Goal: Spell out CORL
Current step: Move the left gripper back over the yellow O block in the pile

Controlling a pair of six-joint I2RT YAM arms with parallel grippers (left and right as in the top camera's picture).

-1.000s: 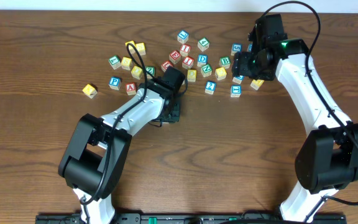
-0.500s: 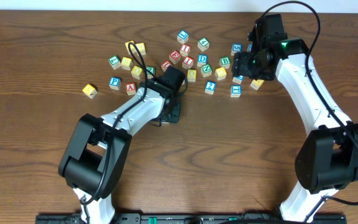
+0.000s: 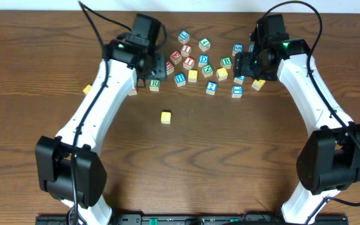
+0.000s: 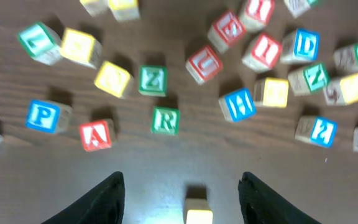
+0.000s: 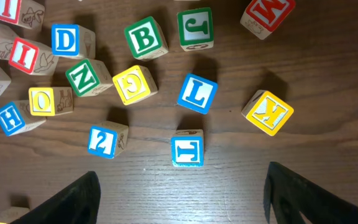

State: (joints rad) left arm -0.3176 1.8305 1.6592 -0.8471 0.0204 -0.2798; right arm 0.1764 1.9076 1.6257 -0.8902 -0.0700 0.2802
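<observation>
The left gripper (image 4: 182, 180), fingers apart and empty, hangs near the green R cube (image 4: 165, 120), the right gripper (image 5: 182, 180) the same near the blue L cube (image 5: 197, 93), and a yellow cube (image 3: 165, 117) sits alone.

I see one plain yellow block (image 3: 165, 117) lying alone on the table (image 3: 230, 156), well apart from the other blocks (image 3: 204, 59). The green R block (image 4: 165, 120) sits face up at their edge. Among them lie the yellow O block (image 5: 50, 101) and the blue L block (image 5: 197, 93), which is turned askew.
</observation>
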